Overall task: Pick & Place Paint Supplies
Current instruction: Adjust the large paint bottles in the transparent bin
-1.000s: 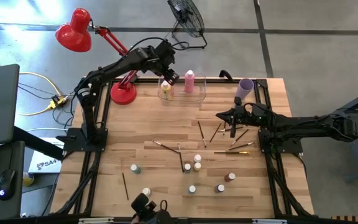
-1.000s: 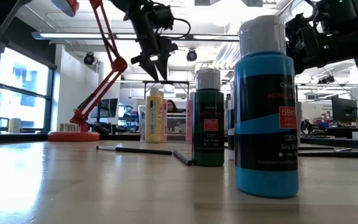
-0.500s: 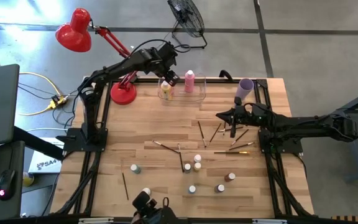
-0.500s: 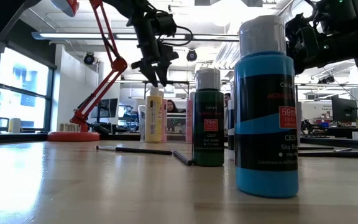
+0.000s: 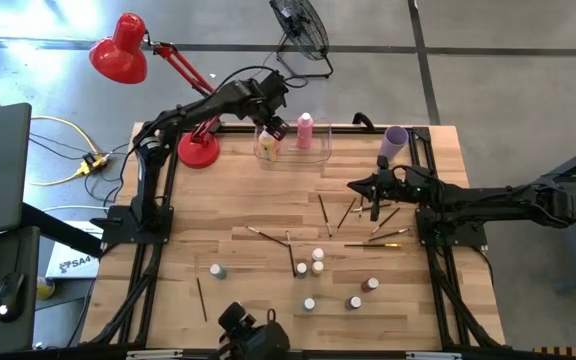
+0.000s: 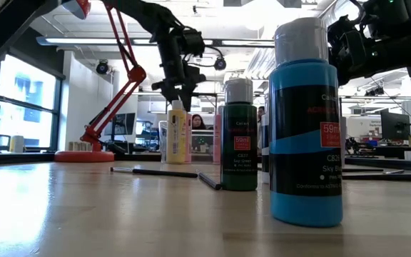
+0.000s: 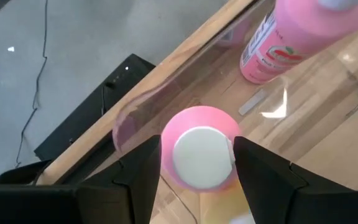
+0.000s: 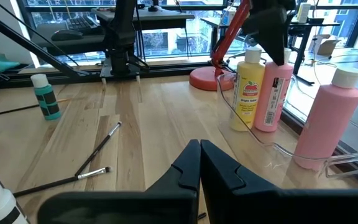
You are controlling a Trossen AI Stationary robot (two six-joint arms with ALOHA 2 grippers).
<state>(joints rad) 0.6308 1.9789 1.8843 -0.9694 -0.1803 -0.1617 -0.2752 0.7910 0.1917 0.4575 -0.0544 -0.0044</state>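
Note:
A clear bin [image 5: 320,152] at the table's far edge holds a yellow bottle [image 8: 248,93], a pink bottle [image 7: 201,155] beside it and a second pink bottle [image 5: 305,130] farther right. My left gripper [image 7: 197,155] hangs open over the first pink bottle, pointing steeply down, one finger on either side of its white cap [image 7: 202,157]. My right gripper [image 5: 353,186] waits shut above the table's right half. Paintbrushes [image 5: 324,215] and several tiny white-capped bottles [image 5: 316,262] lie loose on the wood.
A lilac cup [image 5: 395,140] lies at the far right. A red desk lamp [image 5: 198,150] stands left of the bin. In the low view a blue bottle [image 6: 305,121] and a green one [image 6: 239,135] stand close to the camera.
My left gripper has come down over the bin toward the bottle caps, its fingers as far apart as before. The bottles in the bin have stayed where they were.

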